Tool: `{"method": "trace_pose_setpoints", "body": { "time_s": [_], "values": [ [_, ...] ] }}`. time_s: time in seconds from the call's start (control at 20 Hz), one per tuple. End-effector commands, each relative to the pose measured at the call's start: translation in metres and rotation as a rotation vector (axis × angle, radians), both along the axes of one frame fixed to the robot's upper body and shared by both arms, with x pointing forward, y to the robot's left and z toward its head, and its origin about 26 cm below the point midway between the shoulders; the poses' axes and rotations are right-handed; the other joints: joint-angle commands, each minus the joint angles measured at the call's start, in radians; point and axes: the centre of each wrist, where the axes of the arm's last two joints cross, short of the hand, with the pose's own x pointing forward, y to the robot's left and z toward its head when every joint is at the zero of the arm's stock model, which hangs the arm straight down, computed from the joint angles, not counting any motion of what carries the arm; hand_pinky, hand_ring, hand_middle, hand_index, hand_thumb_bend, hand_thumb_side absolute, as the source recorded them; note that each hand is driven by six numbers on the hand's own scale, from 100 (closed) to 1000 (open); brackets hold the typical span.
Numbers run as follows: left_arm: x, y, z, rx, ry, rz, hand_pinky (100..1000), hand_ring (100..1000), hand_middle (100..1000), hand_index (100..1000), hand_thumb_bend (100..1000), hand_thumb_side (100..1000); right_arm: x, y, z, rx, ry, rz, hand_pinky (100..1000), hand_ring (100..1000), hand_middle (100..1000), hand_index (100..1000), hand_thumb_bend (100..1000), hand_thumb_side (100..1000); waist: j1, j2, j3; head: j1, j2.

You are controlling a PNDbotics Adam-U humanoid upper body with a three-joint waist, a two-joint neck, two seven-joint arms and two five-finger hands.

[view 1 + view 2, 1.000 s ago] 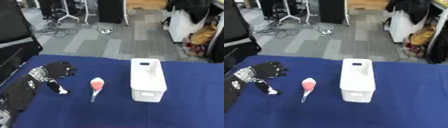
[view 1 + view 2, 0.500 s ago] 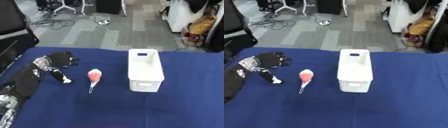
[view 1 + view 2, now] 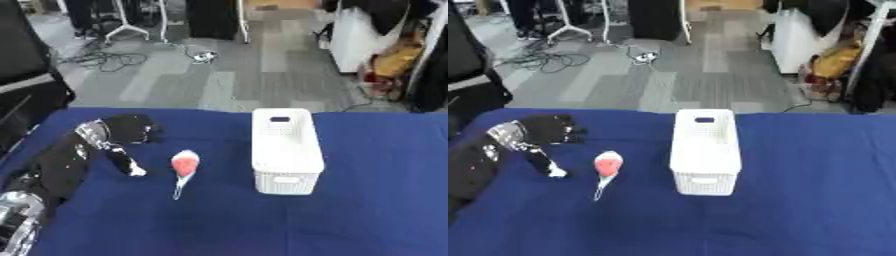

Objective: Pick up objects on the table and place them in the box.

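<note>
The left hand's [image 3: 122,132] fingers blur together near the surface's [image 3: 376,210] left edge. The box's [image 3: 283,150] inside is partly visible. The red thing [image 3: 184,164] is unidentifiable.

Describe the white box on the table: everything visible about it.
The white box is a long, narrow, open-topped basket that looks like plastic, with perforated walls and a handle slot at each short end. It stands upright on the blue table, its long axis running away from the robot. What shows of its inside looks empty. Nothing touches it: the red and white object lies apart to its left, and the left hand is farther left.
</note>
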Motion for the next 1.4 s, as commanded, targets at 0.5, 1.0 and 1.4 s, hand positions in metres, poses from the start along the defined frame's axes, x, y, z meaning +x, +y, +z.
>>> {"method": "trace_pose_setpoints", "body": {
  "time_s": [0.5,1.0,1.4],
  "values": [
    [0.014,-0.006,0.037,-0.185,0.018,-0.154,944,905,918,912,392,1000,-0.002,0.003,0.014,0.029,-0.037,0.020,228,424,456,1000,150,1000,0.008,-0.008,-0.016,0.005,-0.023],
    [0.024,-0.022,0.053,-0.267,-0.040,-0.164,918,908,929,921,366,1000,-0.002,0.005,0.017,0.034,-0.046,0.046,231,424,455,1000,150,1000,0.012,-0.010,-0.027,0.020,-0.050],
    [0.021,-0.025,0.035,-0.256,0.016,-0.150,937,916,926,926,360,1000,-0.001,0.013,0.024,0.052,-0.062,0.088,231,424,456,1000,149,1000,0.019,0.002,-0.061,0.062,-0.069]
  ]
}}
